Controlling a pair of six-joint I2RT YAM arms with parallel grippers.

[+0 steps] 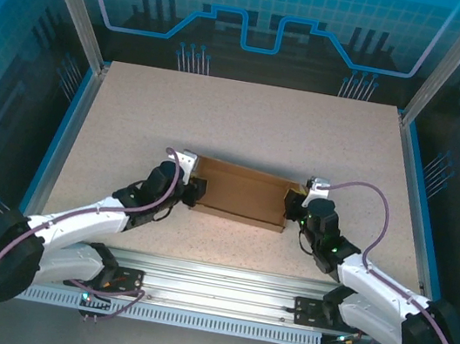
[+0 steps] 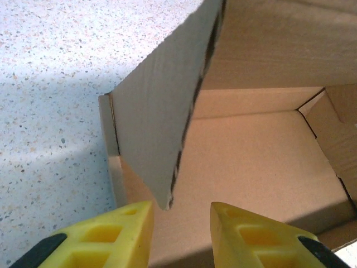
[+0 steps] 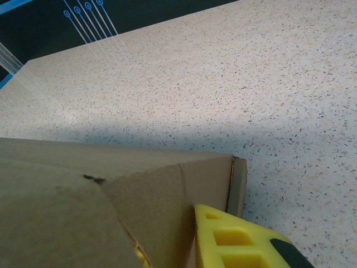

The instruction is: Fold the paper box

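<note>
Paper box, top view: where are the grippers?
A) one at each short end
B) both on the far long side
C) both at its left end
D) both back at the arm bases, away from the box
A: in the top view the left gripper is at the left short end of the paper box, and the right gripper is at its right short end.
</note>
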